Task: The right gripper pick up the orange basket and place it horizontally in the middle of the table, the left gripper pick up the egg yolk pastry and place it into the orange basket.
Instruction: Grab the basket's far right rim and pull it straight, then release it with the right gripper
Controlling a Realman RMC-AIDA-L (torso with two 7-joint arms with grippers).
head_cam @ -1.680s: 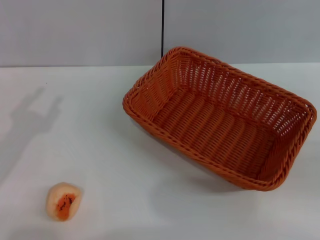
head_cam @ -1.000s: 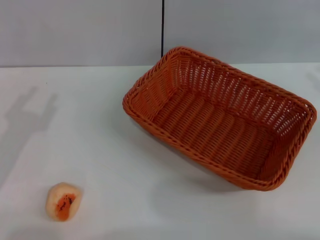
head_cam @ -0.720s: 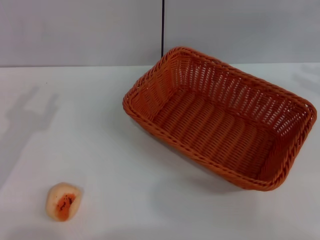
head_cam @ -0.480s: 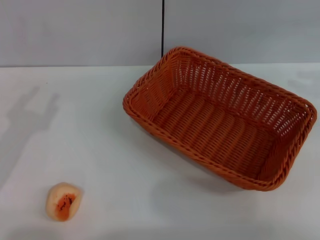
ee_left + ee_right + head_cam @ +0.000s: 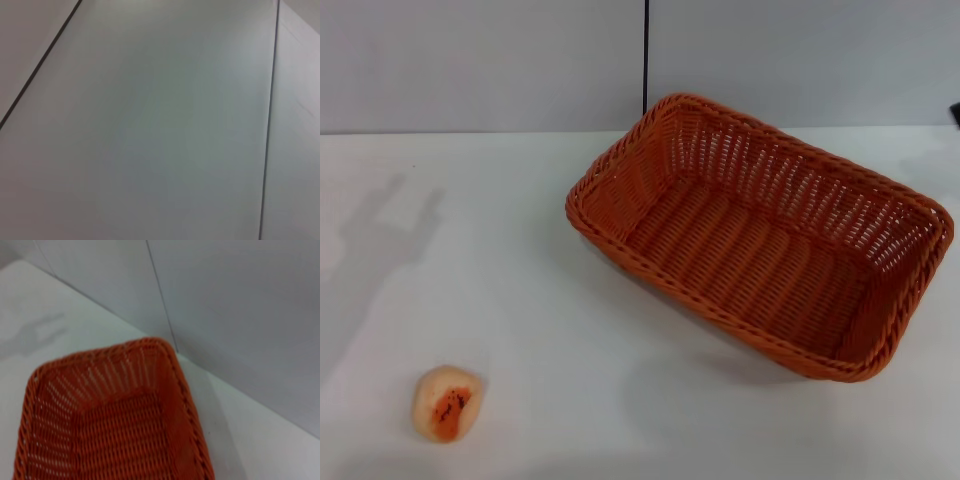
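The orange basket (image 5: 760, 235) sits empty on the white table (image 5: 550, 320), right of centre and turned at a slant. One of its corners (image 5: 105, 415) fills the lower part of the right wrist view, seen from above. The egg yolk pastry (image 5: 446, 402) lies alone near the table's front left. A small dark piece of the right gripper (image 5: 955, 113) shows at the right edge, above and behind the basket's far right end and apart from it. The left gripper is out of view; only its shadow (image 5: 382, 228) falls on the table's left side.
A grey panelled wall (image 5: 480, 60) with a dark vertical seam (image 5: 646, 55) stands behind the table. The left wrist view holds only wall panels (image 5: 160, 120). Bare tabletop lies between the pastry and the basket.
A dark piece of the right gripper has come into view at the right edge. The shadow on the left has shifted slightly. Basket and pastry have not moved.
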